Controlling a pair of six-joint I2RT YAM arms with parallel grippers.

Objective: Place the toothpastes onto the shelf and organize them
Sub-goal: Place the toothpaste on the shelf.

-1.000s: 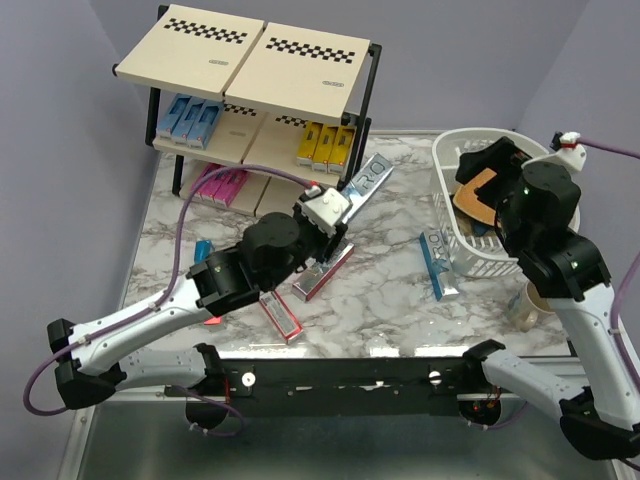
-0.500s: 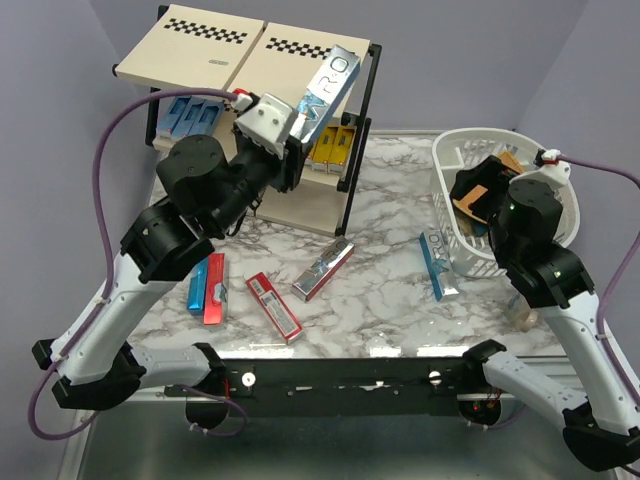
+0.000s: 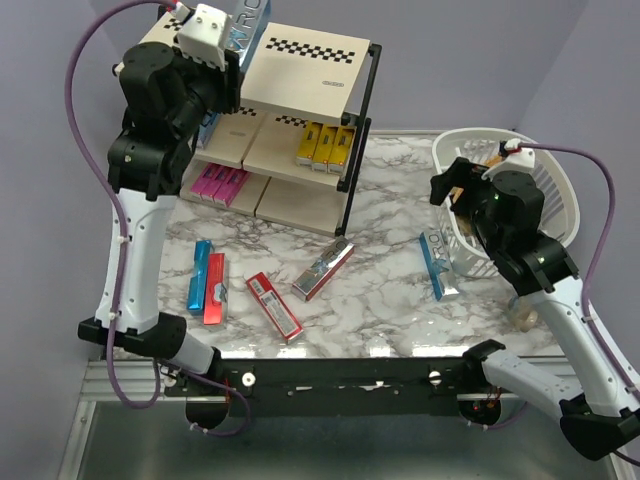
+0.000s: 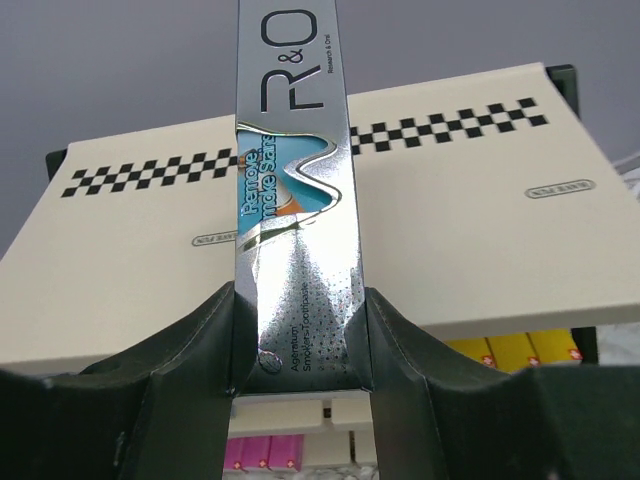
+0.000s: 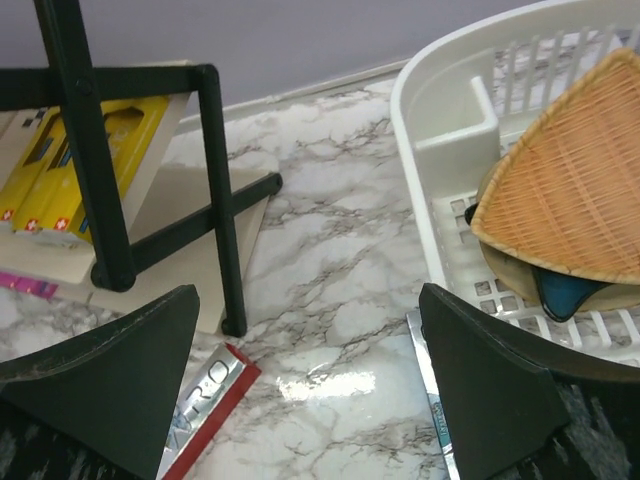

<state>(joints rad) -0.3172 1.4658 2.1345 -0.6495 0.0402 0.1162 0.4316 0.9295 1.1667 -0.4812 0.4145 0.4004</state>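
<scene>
Raised high at the far left, the left gripper (image 4: 300, 335) clamps the lower end of a silver toothpaste box (image 4: 297, 190) above the top boards of the shelf (image 4: 480, 230). Yellow boxes (image 3: 328, 145) and pink boxes (image 3: 220, 183) sit grouped by colour on lower tiers, so a clean placement probably means laying this one flat, square to the board edge. The right gripper (image 5: 300, 375) hangs wide open and empty beside the white basket (image 5: 440, 110). Five loose boxes (image 3: 273, 306) lie on the marble table (image 3: 390, 200).

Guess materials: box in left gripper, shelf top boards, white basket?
Silver toothpaste box: likely foil-laminated card, mirror glare. Top boards: matte beige, probably laminated wood. Basket: glossy moulded white plastic, slotted walls.
</scene>
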